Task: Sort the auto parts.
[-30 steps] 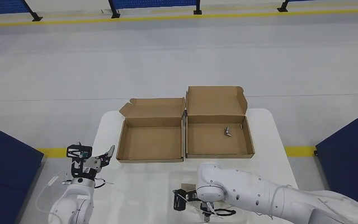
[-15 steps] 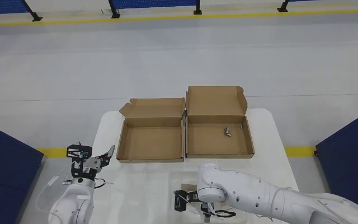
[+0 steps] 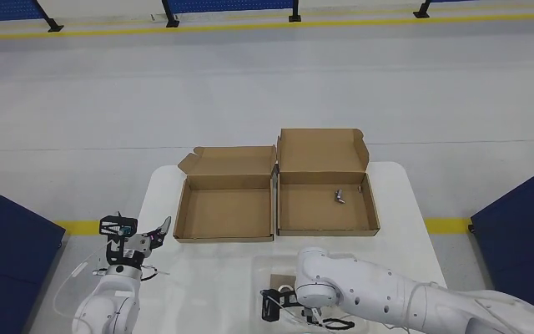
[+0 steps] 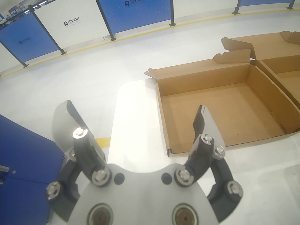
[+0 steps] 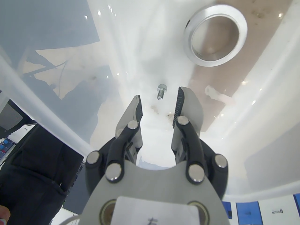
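A small silver bolt (image 5: 160, 91) lies on the floor of a translucent white bin (image 5: 269, 76), just past my right gripper's tips. My right gripper (image 5: 158, 103) is open and points down into the bin, its jaws on either side of the bolt's line. A silver metal ring (image 5: 215, 35) lies farther along the bin floor. Two open cardboard boxes stand at the table's far side: the left box (image 3: 224, 209) is empty, and the right box (image 3: 289, 209) holds a few small metal parts (image 3: 340, 195). My left gripper (image 4: 138, 120) hangs open near the table's left edge, short of the left box (image 4: 164, 127).
The white table (image 3: 209, 275) has free room between the boxes and the near edge. My right arm (image 3: 359, 288) covers much of the bin (image 3: 271, 265) in the top view. Blue partitions (image 3: 25, 242) flank the table on both sides.
My right arm has moved a little toward the table's near edge, lowering into the bin. The left arm has kept still.
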